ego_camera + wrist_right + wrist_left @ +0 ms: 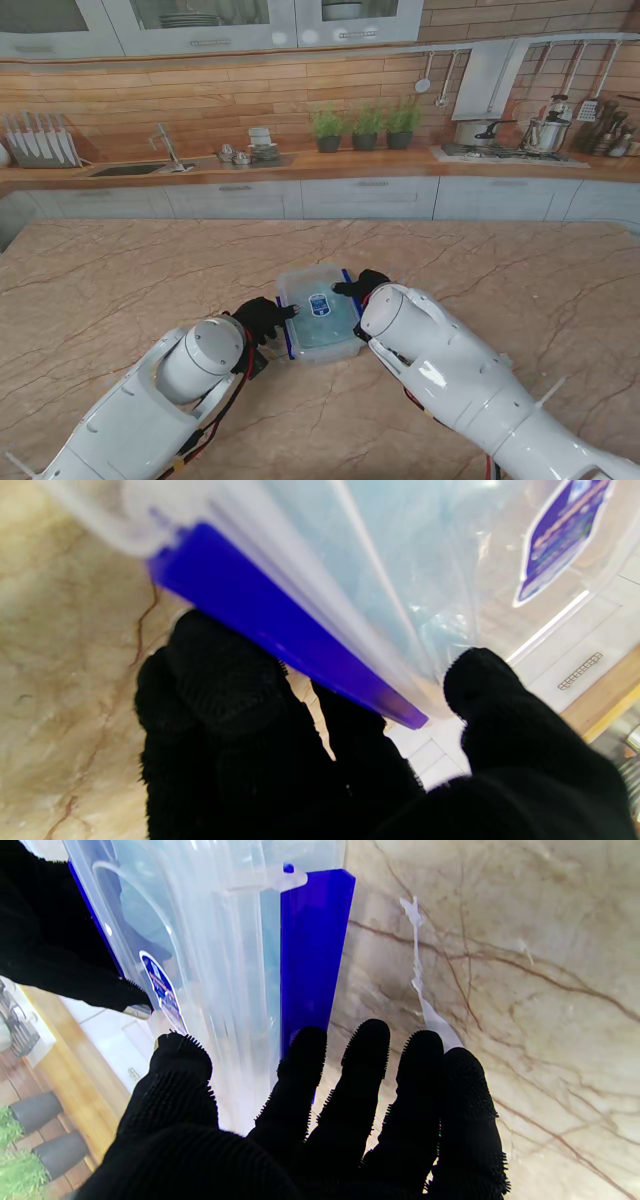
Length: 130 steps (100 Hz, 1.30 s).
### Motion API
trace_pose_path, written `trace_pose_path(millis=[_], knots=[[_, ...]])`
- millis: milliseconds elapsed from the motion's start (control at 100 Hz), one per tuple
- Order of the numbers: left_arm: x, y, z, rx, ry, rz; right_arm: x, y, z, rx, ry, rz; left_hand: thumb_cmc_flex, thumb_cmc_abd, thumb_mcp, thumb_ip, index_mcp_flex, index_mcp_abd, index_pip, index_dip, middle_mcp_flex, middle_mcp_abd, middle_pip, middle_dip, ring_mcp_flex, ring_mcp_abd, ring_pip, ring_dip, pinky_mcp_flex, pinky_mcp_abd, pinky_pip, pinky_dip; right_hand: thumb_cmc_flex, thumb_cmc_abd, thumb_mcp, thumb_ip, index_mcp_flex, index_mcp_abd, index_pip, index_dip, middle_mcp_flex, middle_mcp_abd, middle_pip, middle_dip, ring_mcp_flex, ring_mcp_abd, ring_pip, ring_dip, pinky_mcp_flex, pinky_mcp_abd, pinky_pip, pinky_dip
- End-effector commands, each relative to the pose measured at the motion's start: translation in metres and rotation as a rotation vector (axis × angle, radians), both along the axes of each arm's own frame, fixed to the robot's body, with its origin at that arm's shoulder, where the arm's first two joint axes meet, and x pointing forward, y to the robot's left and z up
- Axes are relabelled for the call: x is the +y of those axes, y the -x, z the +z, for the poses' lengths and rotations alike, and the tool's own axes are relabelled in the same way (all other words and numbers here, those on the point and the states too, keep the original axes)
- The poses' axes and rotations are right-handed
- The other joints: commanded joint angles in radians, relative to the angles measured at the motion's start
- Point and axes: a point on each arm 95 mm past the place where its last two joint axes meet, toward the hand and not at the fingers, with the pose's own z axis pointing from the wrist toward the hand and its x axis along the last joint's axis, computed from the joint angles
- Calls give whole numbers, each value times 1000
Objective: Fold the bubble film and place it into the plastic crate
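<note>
A: What risk is judged from here?

B: The plastic crate [319, 312] is flanked by both gloved hands on the marble table [100, 290]. The right hand [362, 286] is seen closed around the crate's blue latch [280, 625], thumb on the lid side, fingers [220, 675] under the latch. If the latch is pulled unevenly, the light crate could be tipped or dragged across the smooth table.

A: And the left hand?

B: The left hand [263, 317] is held just beside the other blue latch [310, 950], fingers [367, 1060] spread and nothing gripped. If it is not pressed against the wall, the crate is left unbraced.

A: Where is the bubble film?

B: A pale bluish mass is made out inside the crate through the clear lid [400, 555], and it is judged to be the film, already placed; that cannot be confirmed.

A: What else is hidden?

B: Whether the lid is fully seated cannot be told. The crate's near wall is seen between the forearms in the stand's view.
</note>
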Motion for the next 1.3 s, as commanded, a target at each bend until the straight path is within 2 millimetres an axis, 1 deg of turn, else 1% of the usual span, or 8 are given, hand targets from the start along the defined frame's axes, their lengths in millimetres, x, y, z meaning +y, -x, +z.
trace_pose_path(millis=[0,380,500,670,820,1010,1120,1290], knots=[[3,3,-1,3,0,14,8,5,-4,17,-12,19,5,36,-18,39,-34,-22,-64,-24,-41,-9,-35,-25,-29,10,-32,-22,-13,-27,0,-11,60,17,85,52,13,-112,8,-5,12,-7,-3,2,21,76,-23,-20,-18,-16,9,-18],[5,7,-12,29,107,140,10,8,-6,19,-42,-10,-23,41,-20,36,-237,20,-316,-195,-283,-28,-149,-165,-128,-42,-155,-94,-90,-66,-101,-86,46,27,75,44,0,-107,7,-2,-10,-2,-7,2,-6,85,-33,-16,-48,-4,-9,-23],[-1,6,-16,97,207,192,10,9,-6,19,-50,-14,-24,48,-20,36,-298,33,-388,-246,-375,1,-178,-190,-180,-75,-209,-157,-117,-123,-178,-140,47,28,71,44,-1,-107,5,1,-16,-1,-8,3,-13,88,-35,-15,-58,-4,-14,-24],[-10,5,-26,203,303,255,9,9,-5,11,-60,-19,-34,54,-19,39,-342,53,-517,-325,-494,50,-196,-205,-243,-71,-235,-204,-135,-122,-220,-173,46,30,67,44,-3,-106,2,4,-20,1,-6,4,-18,89,-36,-13,-63,-4,-17,-23],[-18,6,-32,305,394,271,9,8,-4,10,-67,-21,-47,69,-20,42,-408,0,-558,-347,-557,39,-284,-259,-291,-50,-256,-222,-147,-108,-263,-200,46,31,66,44,-5,-108,1,6,-22,0,-6,5,-20,88,-37,-12,-67,-5,-19,-23],[-28,6,-33,320,548,348,10,9,-4,20,-72,-21,-17,62,-8,52,-433,-93,-640,-401,-619,-42,-442,-351,-317,-16,-278,-238,-168,-69,-323,-234,44,33,62,45,-8,-108,-3,8,-27,-1,-7,5,-26,87,-39,-11,-72,-5,-23,-23],[-30,5,-30,290,580,402,10,9,-4,23,-74,-21,18,41,7,67,-434,-105,-650,-437,-635,-51,-474,-302,-266,-38,-213,-188,-155,-73,-262,-208,42,35,58,44,-11,-108,-5,9,-29,1,-8,5,-30,91,-40,-10,-76,-4,-25,-23],[-26,3,-27,243,582,487,10,9,-4,26,-74,-20,36,-22,83,92,-435,-97,-652,-439,-611,-24,-427,-239,-154,-60,11,-6,-105,-98,-30,-77,39,44,47,44,-14,-111,-9,11,-33,-2,-9,5,-37,94,-42,-9,-87,-7,-27,-21]])
